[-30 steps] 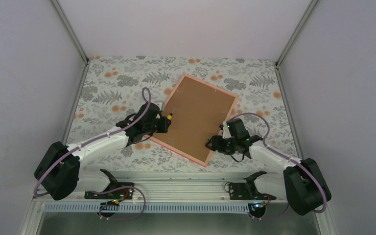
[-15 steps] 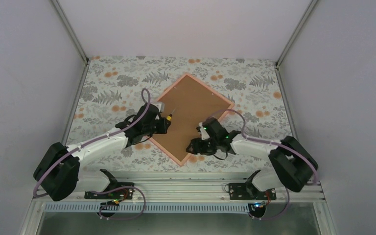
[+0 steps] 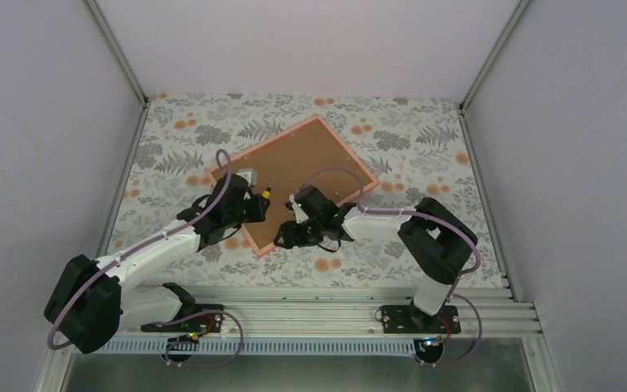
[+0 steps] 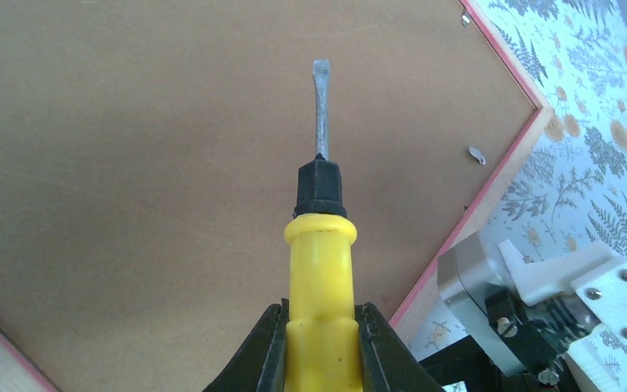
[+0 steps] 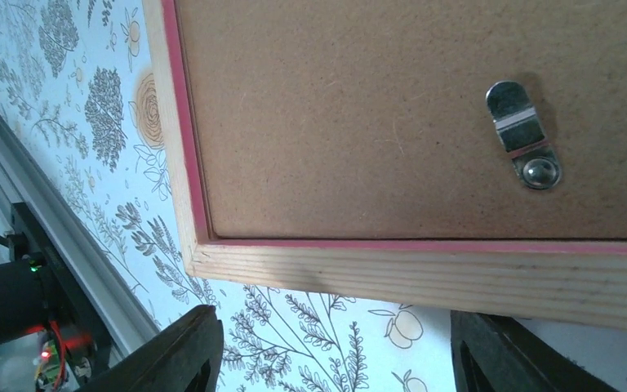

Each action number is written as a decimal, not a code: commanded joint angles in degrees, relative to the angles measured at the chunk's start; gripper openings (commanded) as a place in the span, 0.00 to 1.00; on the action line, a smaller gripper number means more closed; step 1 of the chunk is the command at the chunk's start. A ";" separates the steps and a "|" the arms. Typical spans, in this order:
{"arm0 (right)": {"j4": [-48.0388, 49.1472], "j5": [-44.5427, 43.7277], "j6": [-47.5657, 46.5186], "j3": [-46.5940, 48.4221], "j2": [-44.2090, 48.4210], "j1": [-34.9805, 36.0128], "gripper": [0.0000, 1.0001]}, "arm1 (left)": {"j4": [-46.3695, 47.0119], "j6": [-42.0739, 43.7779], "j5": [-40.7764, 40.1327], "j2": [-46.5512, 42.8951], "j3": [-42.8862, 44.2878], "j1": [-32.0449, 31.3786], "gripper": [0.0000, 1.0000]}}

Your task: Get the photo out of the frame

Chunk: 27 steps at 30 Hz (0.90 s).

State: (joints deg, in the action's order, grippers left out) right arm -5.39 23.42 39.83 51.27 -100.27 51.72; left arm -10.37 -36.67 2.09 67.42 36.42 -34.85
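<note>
Moved: frame (image 3: 349, 145) has swung its near corner leftward across the counter (image 3: 188, 131), and the right arm has swept over with it!
Left fingers (image 4: 265, 351): clamped narrow on the yellow handle of a screwdriver (image 4: 321, 245). The blade points out over the brown backing board (image 4: 131, 163); whether it touches, I cannot tell.
Right fingers (image 5: 188, 343): standing wide apart with nothing between them, just beside the frame's near corner rail.
Clip (image 5: 522, 135): a small metal tab lying on the board near that corner, and it looks already turned aside.
Frame, position: face down on the flowered cloth, between the two arms.
Photo: not in sight; by my reckoning it sits under the board, inside the frame.
Handling, frame: thin wood, probably light and stiff. It slides readily on cloth, so a rail wants pinning while the blade works a clip.
Handling, photo: likely thin and easily creased. Once the board is off, take it by an edge and keep it flat.
</note>
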 commanded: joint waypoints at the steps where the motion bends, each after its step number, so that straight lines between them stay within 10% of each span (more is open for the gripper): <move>1: -3.82 -1.70 -5.66 2.71 -0.27 0.16 0.62 | -0.26 0.60 -0.16 -2.17 -1.03 1.69 0.02; 14: -17.53 -3.45 -18.97 9.35 10.15 -14.35 0.64 | 0.33 1.94 1.49 -2.30 -1.31 3.29 0.02; 27: -12.98 1.05 -27.15 20.94 -2.45 -38.63 0.65 | 1.61 3.23 3.70 -1.39 -0.70 3.48 0.02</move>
State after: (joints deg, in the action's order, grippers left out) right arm -20.73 21.74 16.16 67.85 -98.54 16.78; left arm -10.79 -34.92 3.84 65.84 35.59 -31.62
